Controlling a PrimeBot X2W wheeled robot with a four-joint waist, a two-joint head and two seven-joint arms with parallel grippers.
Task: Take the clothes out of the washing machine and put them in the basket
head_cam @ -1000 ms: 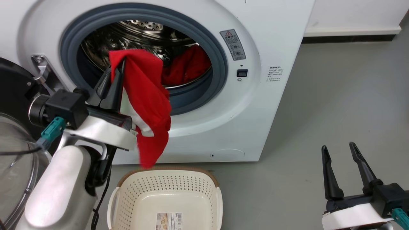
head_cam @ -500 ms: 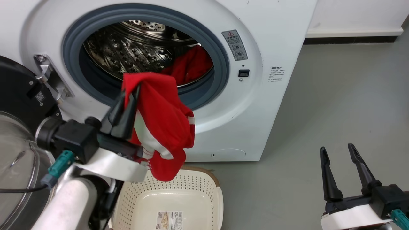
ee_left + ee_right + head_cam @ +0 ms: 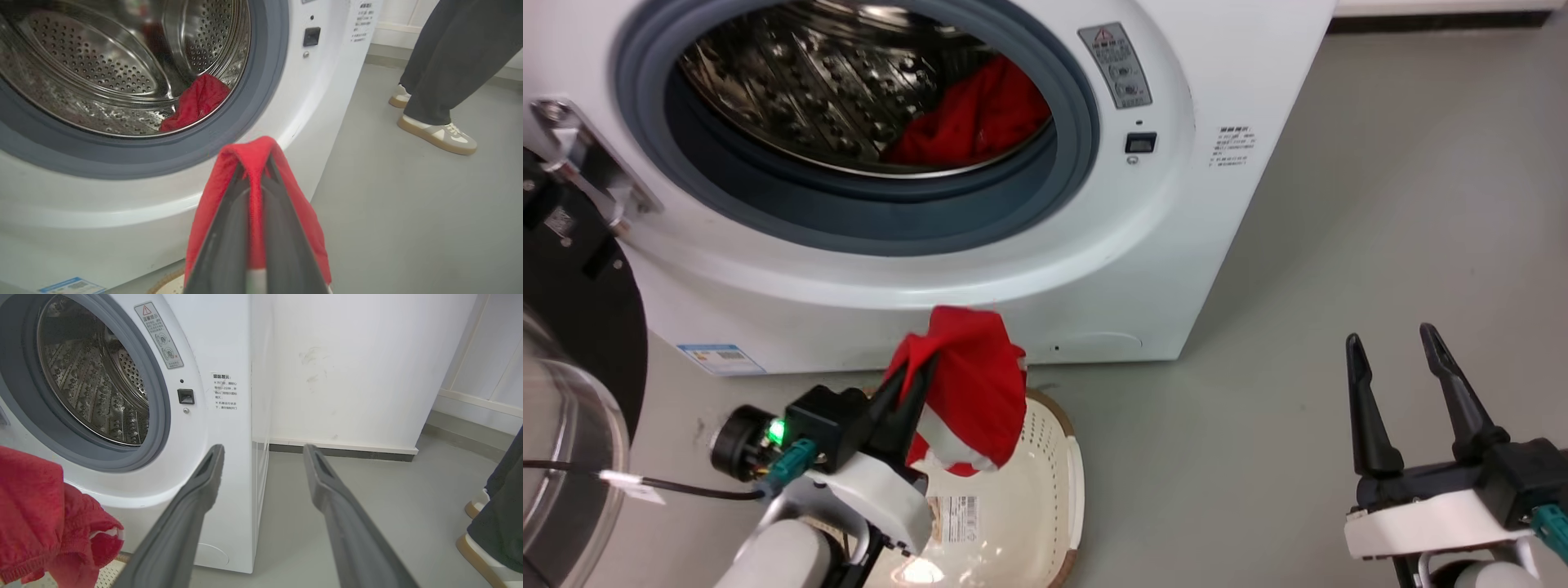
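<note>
Jersey [image 3: 976, 384], bright red with a strip of white trim at its lower fold, hangs bunched over the tips of the left gripper [image 3: 920, 367], whose dark fingers [image 3: 905, 402] are pinched together on the cloth. It hangs above the far rim of the cream perforated basket [image 3: 1049, 482], at 6 o'clock in the head view, below the washing machine [image 3: 1168, 245]. The plain red garment [image 3: 968, 118] lies crumpled in the steel drum [image 3: 784, 90], toward 3 o'clock of the opening. At 4 o'clock, the right gripper [image 3: 1390, 336] stands spread wide, holding nothing.
</note>
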